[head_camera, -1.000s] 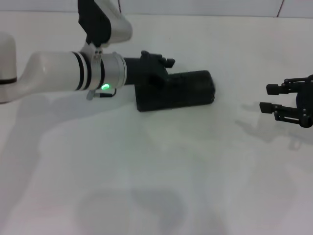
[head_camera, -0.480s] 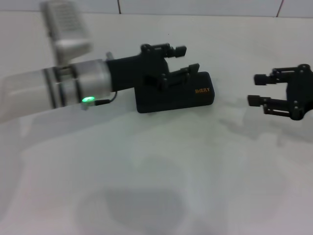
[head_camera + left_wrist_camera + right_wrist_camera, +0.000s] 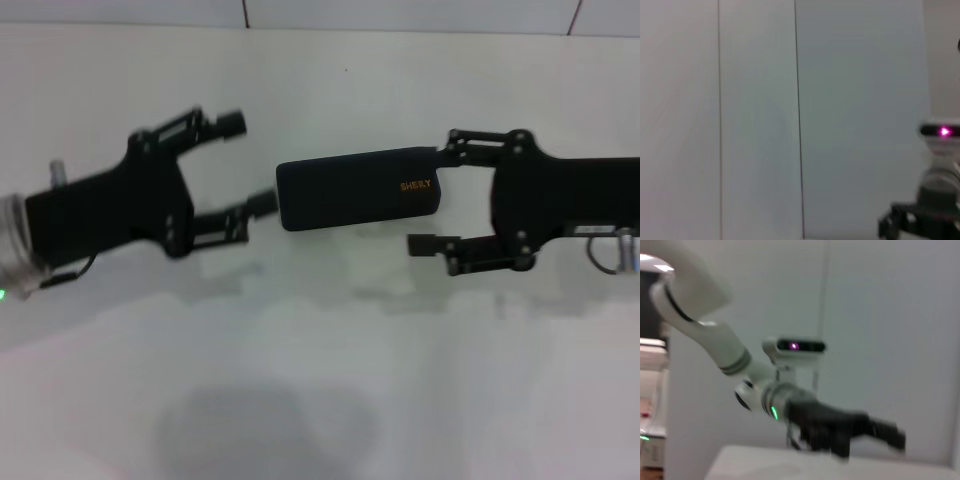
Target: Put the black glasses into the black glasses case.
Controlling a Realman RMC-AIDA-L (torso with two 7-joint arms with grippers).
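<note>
So over on my left side, my left gripper (image 3: 248, 160) sits above the white tabletop (image 3: 320, 400), toward its left edge, with the fingers spread wide and nothing between them. One fingertip (image 3: 232, 122) points right across the table, and the other one ends just beside the left end of the black glasses case (image 3: 358, 188), maybe touching it, I honestly can't tell from the head view.

The case itself lies flat and closed around the middle of the tabletop, a bit nearer the far edge than the near one, long side running left to right. The small orange lettering (image 3: 416, 185) sits near its right end.

The black glasses I can't spot anywhere, so I can't say where they are.

On the right, my right gripper (image 3: 428, 200) comes in from the right edge, jaws also released and gaping. Its upper finger (image 3: 470, 140) sits right at the case's far right corner, and the lower one hangs out over bare table just near of the case's right end. It isn't gripping anything.

My right wrist camera looks across and catches my left arm (image 3: 705, 335) with its green light (image 3: 774, 412) and the dark left gripper (image 3: 892, 436) above the table edge.
</note>
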